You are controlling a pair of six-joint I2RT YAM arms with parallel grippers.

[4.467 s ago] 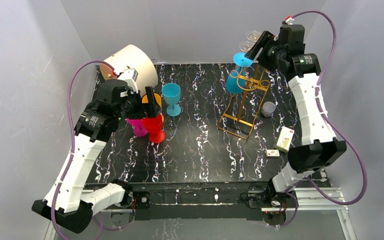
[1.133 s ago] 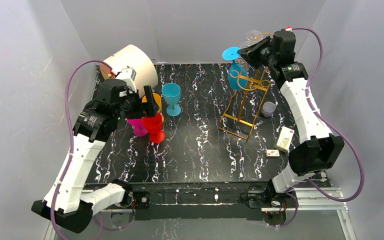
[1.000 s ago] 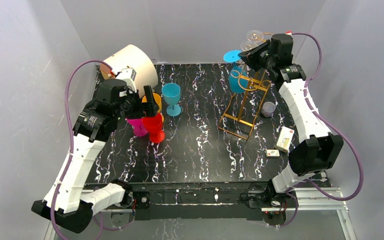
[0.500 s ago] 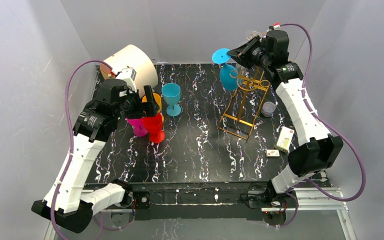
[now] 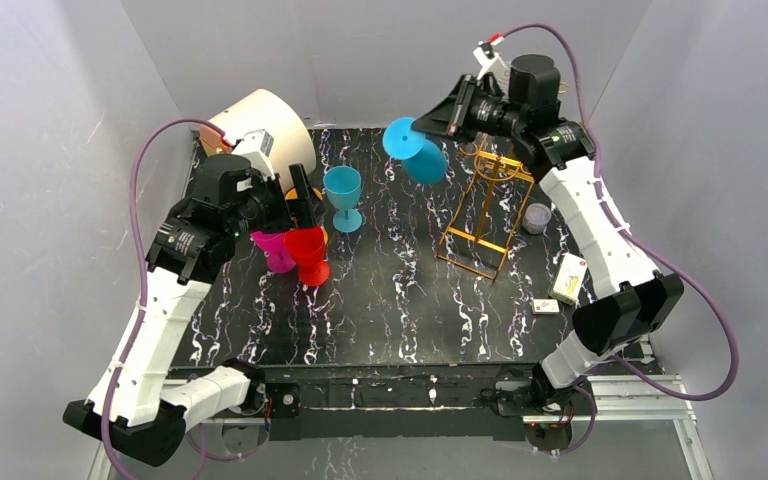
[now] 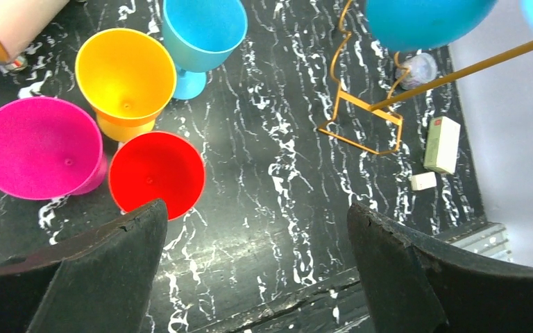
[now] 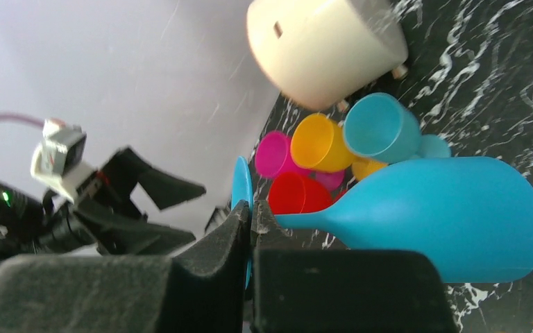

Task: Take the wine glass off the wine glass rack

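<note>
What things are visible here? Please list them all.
blue plastic wine glass: 1, blue, airborne left of rack
gold wire wine glass rack: 1, gold, far right
turquoise plastic goblet: 1, turquoise, upright, far centre-left
orange plastic goblet: 1, orange, left group
pink plastic goblet: 1, pink, left group
red plastic goblet: 1, red, left group
white cylinder: 1, white, on its side, far left
small clear jar: 1, clear, right of rack
white box: 1, white, right edge
small white block: 1, white, beside box
black marbled table: 1, black, white veins
left gripper: 1, black, open above goblets
right gripper: 1, black, shut on blue glass's stem
</note>
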